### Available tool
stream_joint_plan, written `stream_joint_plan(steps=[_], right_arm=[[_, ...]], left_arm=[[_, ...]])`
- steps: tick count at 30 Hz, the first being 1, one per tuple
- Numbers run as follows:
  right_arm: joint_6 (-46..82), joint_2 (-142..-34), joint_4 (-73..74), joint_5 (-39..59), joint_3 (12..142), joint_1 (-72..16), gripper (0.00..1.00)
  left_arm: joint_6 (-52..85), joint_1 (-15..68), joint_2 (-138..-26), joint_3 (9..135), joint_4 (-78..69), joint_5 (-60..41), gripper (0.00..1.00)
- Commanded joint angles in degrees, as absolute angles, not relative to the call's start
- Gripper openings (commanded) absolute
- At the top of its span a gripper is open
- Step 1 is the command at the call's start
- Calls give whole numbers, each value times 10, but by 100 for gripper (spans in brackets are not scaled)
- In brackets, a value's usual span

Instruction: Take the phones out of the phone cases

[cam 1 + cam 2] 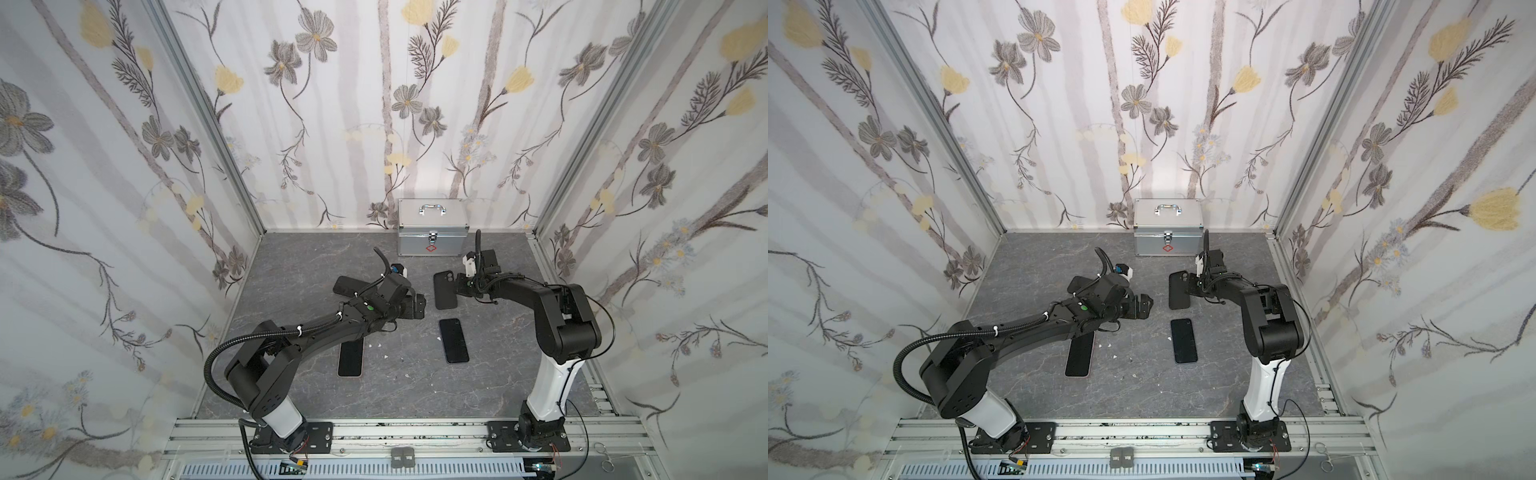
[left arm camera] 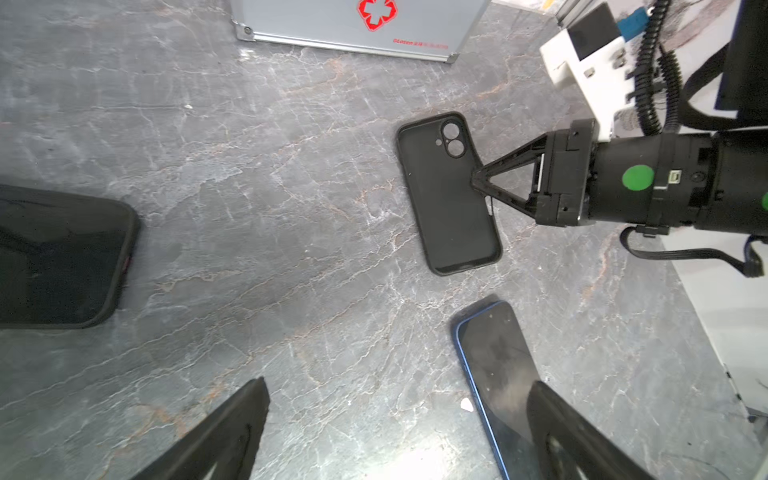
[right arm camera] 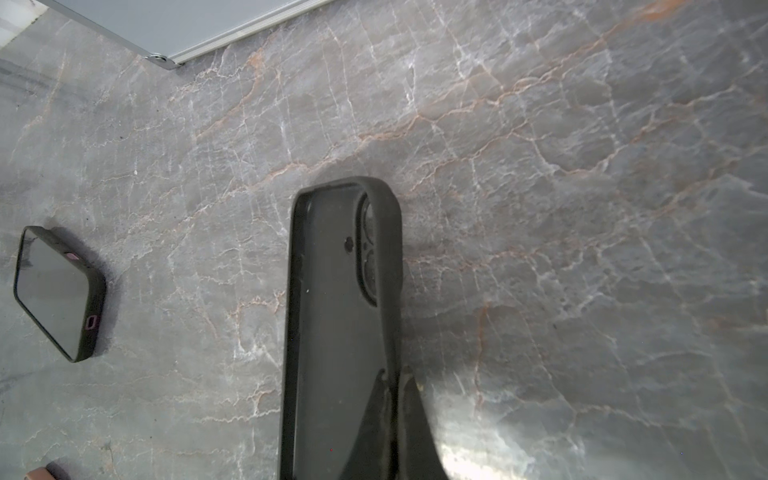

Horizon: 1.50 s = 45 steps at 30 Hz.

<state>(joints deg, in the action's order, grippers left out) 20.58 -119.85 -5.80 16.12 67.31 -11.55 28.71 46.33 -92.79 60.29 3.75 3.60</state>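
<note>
My right claw (image 2: 473, 183) is clenched on one side wall of the empty black phone case (image 2: 446, 199) (inside facing up); my left claw (image 2: 397, 382) gapes, holding nothing. The blue-rimmed phone (image 2: 494, 361) lies screen-up on the bench (image 2: 291, 208) beside it.

L arm (image 1: 316, 332) is extended low twd centre, L gripper (image 2: 398, 382) spread wide w/ nothing gripped. R arm (image 1: 540, 295) is folded at the elbow, R gripper (image 2: 476, 183) clamped shut on phone case (image 2: 444, 220) rim.

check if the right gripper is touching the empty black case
Touching. The left wrist view shows the right gripper shut on the side wall of the empty case.
</note>
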Motion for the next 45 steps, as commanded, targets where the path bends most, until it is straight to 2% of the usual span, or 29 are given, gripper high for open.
stream_joint_plan(steps=[1,4,8,15,17,19,26,30,35,41,45], right_arm=[[192,-1209,-67,153,682,-115,0],[187,-1215,-72,155,686,-115,1],[185,-1216,-75,158,687,-115,8],[183,-1216,-77,157,688,-115,28],[183,-1212,-77,155,689,-115,31],[185,-1198,-77,143,684,-115,34],[199,-1088,-46,97,628,-131,55],[217,-1030,-19,92,595,-175,57],[244,-1004,-6,89,588,-256,57],[267,-1003,-1,80,600,-336,56],[275,-992,5,80,594,-349,56]], left_arm=[[268,465,-922,611,70,81,100],[260,465,-925,622,88,93,100],[258,464,-927,639,102,114,100],[277,460,-901,646,103,181,100],[274,457,-886,638,103,196,100],[282,446,-866,623,102,197,100],[284,413,-777,552,121,222,100],[322,398,-698,479,135,236,100],[385,350,-649,425,194,204,100],[437,353,-656,389,243,168,100],[449,393,-652,372,273,182,100]])
